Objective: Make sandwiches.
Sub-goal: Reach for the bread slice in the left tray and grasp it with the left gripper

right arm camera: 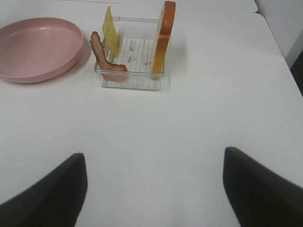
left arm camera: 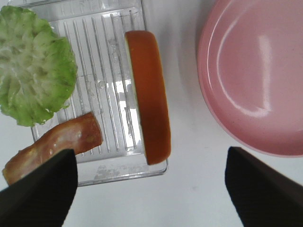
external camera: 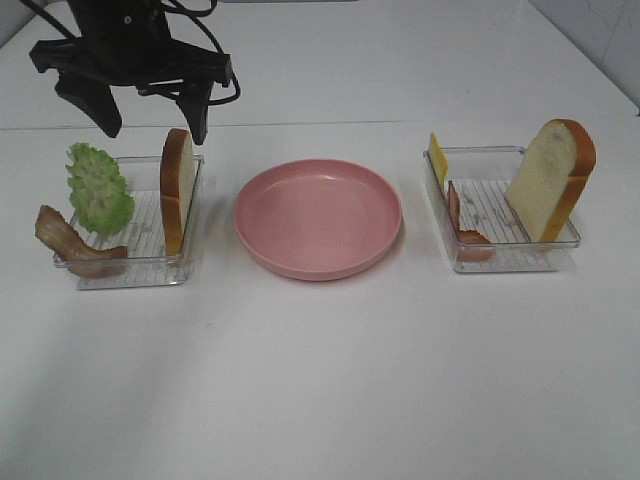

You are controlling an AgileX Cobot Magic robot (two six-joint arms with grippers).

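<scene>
From where I stand, the sandwich pieces lie in two clear trays. In the left tray (external camera: pixel 130 275), the left bread slice (external camera: pixel 176 190) stands on edge along the right wall, with its orange-brown crust facing up. Ruffled green lettuce (external camera: pixel 98 190) leans at the left wall, and the left bacon strip (external camera: pixel 70 243) hangs over the near-left corner.

In the right tray (external camera: pixel 505 262), the right bread slice (external camera: pixel 552 180) leans on the right wall, pale face showing. Yellow cheese (external camera: pixel 438 160) stands at the far-left corner, and the right bacon strip (external camera: pixel 462 222) lies along the left wall.

The pink plate (external camera: pixel 318 217) sits between the trays, touching neither. The left gripper (external camera: pixel 152 128) hovers over the left tray's far edge, fingers spread wide. The right gripper (right arm camera: pixel 154 184), also spread, hangs over the white table (external camera: pixel 320 380), which stretches broadly on the near side.
</scene>
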